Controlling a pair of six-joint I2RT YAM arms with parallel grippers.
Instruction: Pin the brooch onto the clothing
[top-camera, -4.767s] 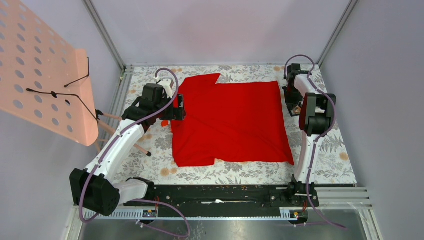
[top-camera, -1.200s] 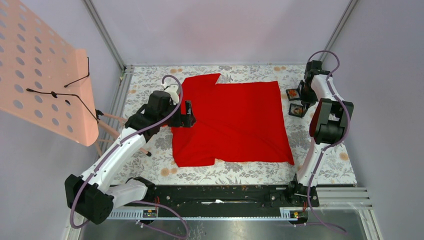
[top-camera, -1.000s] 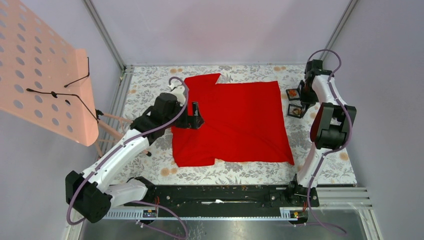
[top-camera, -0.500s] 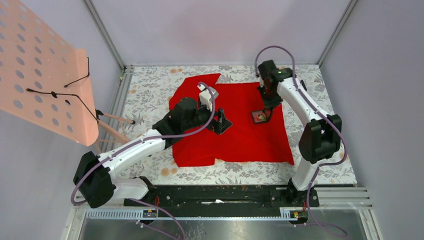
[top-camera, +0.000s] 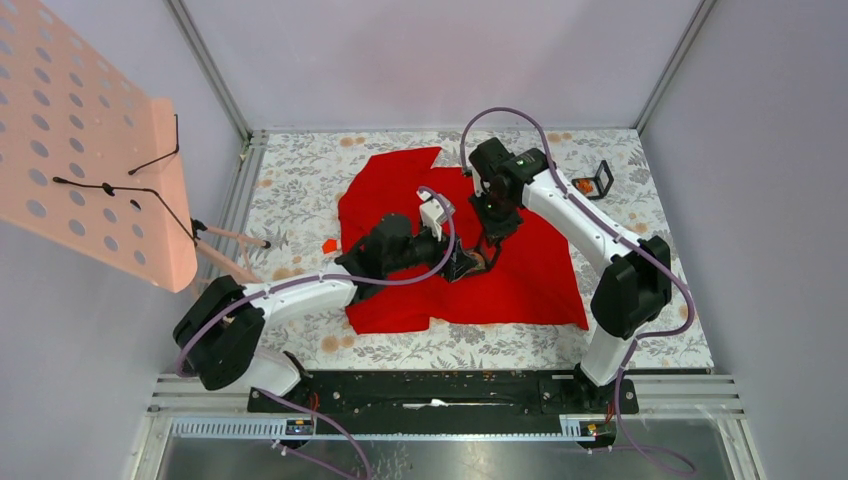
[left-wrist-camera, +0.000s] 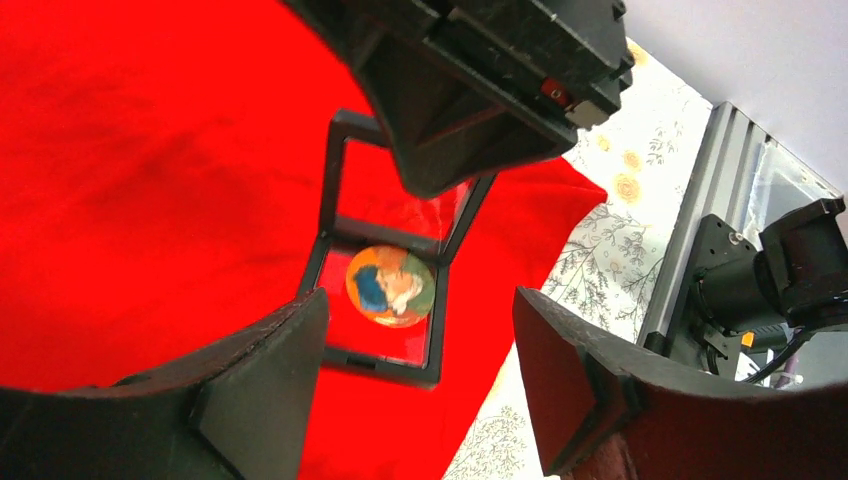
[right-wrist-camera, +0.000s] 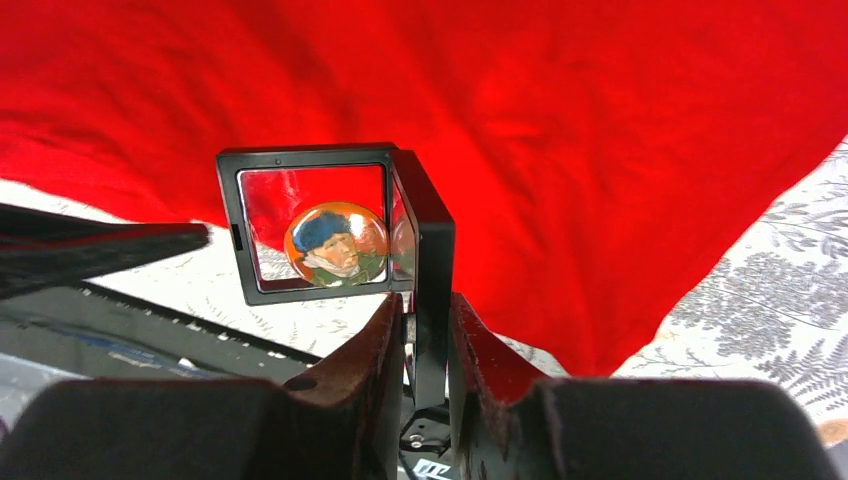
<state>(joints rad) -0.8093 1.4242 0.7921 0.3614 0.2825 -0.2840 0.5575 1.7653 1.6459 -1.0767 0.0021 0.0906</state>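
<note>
The red shirt (top-camera: 530, 280) lies flat on the floral table. A round brooch with a painted portrait (right-wrist-camera: 336, 242) sits in an open black hinged frame case (right-wrist-camera: 318, 155). My right gripper (right-wrist-camera: 428, 330) is shut on the case's upright leaf and holds it well above the middle of the shirt (right-wrist-camera: 520, 90). In the top view the right gripper (top-camera: 488, 243) meets my left gripper (top-camera: 462, 266) there. My left gripper (left-wrist-camera: 420, 340) is open and empty, its fingers on either side of the case (left-wrist-camera: 385, 362) and the brooch (left-wrist-camera: 390, 286).
A second black frame case (top-camera: 599, 180) stands on the table at the back right. A small red scrap (top-camera: 329, 245) lies left of the shirt. A pink pegboard (top-camera: 90, 150) on wooden legs (top-camera: 235, 238) stands at the left. The black rail (top-camera: 440, 390) runs along the near edge.
My right arm has carried the brooch case from the back right of the table to over the shirt's middle. My left arm has reached right across the shirt to meet it.
</note>
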